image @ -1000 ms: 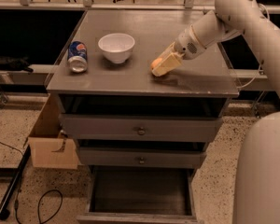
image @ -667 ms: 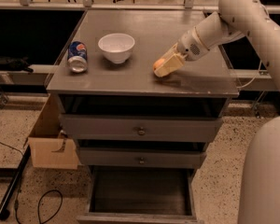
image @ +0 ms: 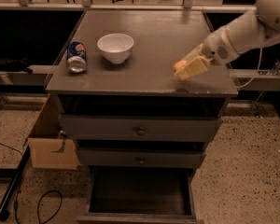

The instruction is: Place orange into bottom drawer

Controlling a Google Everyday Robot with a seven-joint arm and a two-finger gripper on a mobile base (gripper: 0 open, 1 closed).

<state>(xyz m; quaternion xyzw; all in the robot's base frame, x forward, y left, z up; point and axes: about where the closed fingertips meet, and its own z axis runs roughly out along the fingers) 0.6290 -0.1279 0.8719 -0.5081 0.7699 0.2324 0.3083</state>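
Note:
The orange (image: 179,64) peeks out between the cream fingers of my gripper (image: 186,69), which is shut on it and holds it just above the right front part of the grey cabinet top (image: 149,45). Most of the fruit is hidden by the fingers. My white arm reaches in from the upper right. The bottom drawer (image: 140,192) is pulled open below, a wide shallow tray with a dark inside and grey rim, standing under the two upper drawers.
A white bowl (image: 115,47) and a blue soda can (image: 76,57) lying on its side sit on the left half of the top. A cardboard box (image: 49,143) and a black cable (image: 42,202) are on the floor at the left.
My gripper has moved with the orange toward the right front corner of the cabinet top.

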